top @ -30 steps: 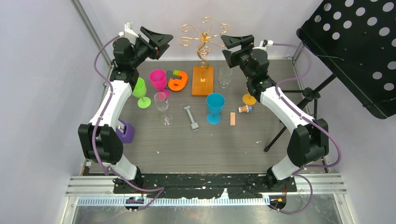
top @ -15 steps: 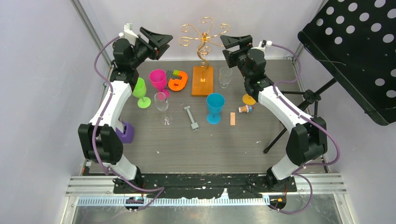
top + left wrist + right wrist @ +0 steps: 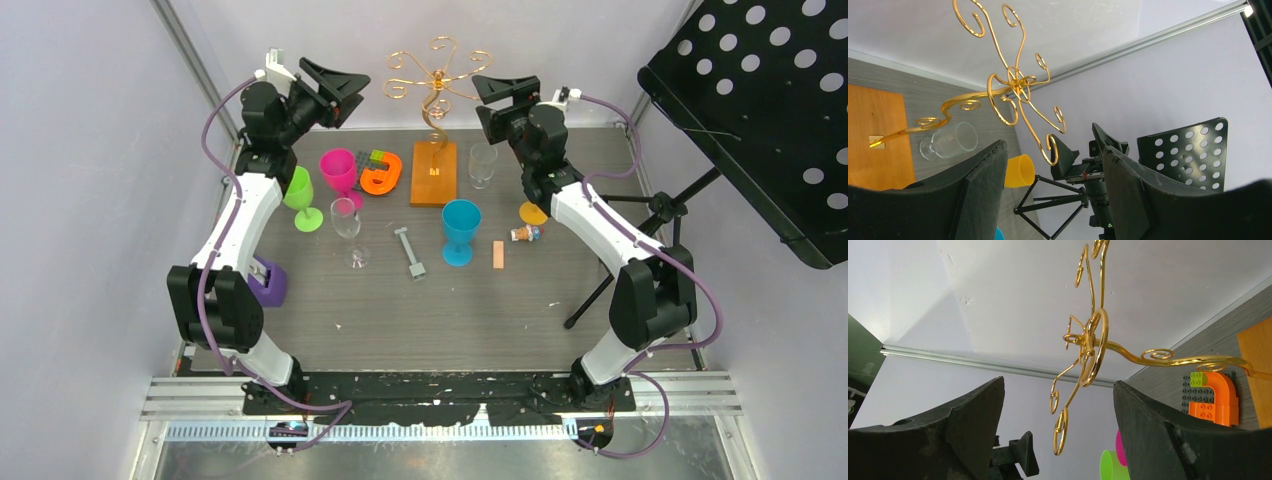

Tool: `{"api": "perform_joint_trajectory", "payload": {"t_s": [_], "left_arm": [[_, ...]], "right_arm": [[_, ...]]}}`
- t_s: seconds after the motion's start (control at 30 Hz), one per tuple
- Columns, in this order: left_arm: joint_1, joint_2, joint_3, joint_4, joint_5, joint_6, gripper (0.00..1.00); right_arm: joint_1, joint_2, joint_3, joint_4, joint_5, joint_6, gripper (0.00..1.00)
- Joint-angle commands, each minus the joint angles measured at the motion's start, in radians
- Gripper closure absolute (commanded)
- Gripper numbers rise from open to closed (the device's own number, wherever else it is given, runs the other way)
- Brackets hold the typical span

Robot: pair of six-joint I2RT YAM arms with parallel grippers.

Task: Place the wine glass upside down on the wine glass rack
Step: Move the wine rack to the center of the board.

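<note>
Gold wine glass rack (image 3: 437, 75) sits at twelve o'clock. Both left gripper (image 3: 335, 92) and right gripper (image 3: 507, 100) are wide, empty. Best to gently pinch the stem of the clear wine glass (image 3: 347, 222) at nine o'clock.

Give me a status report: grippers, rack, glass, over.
Left gripper open, empty. Right gripper open, empty. Wine glass rack between them, nothing hung. Clear wine glass upright on table, pink goblet close beside it.

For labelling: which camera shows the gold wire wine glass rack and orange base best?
Top external: the gold wire wine glass rack shows whole, scrolls down to its flat orange wooden base. Both wrist views catch scrolls and stem close up, but only part of the base.
</note>
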Motion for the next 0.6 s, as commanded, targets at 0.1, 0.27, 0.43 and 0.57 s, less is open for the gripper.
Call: {"api": "perform_joint_trajectory", "payload": {"t_s": [0.1,0.27,0.43,0.57], "left_arm": [[0.006,-0.020,0.027,0.050,0.032,-0.009,0.32],[0.006,-0.020,0.027,0.049,0.031,-0.007,0.32],[0.005,-0.016,0.032,0.046,0.032,-0.010,0.32],[0.006,0.001,0.056,0.033,0.031,-0.011,0.34]], "right_arm": [[-0.006,-0.017,0.007,0.064,0.004,0.008,0.15],[-0.006,-0.022,0.001,0.066,0.006,0.011,0.15],[-0.008,-0.021,0.004,0.066,0.004,0.012,0.15],[-0.011,-0.015,0.014,0.066,0.000,0.010,0.15]]}}
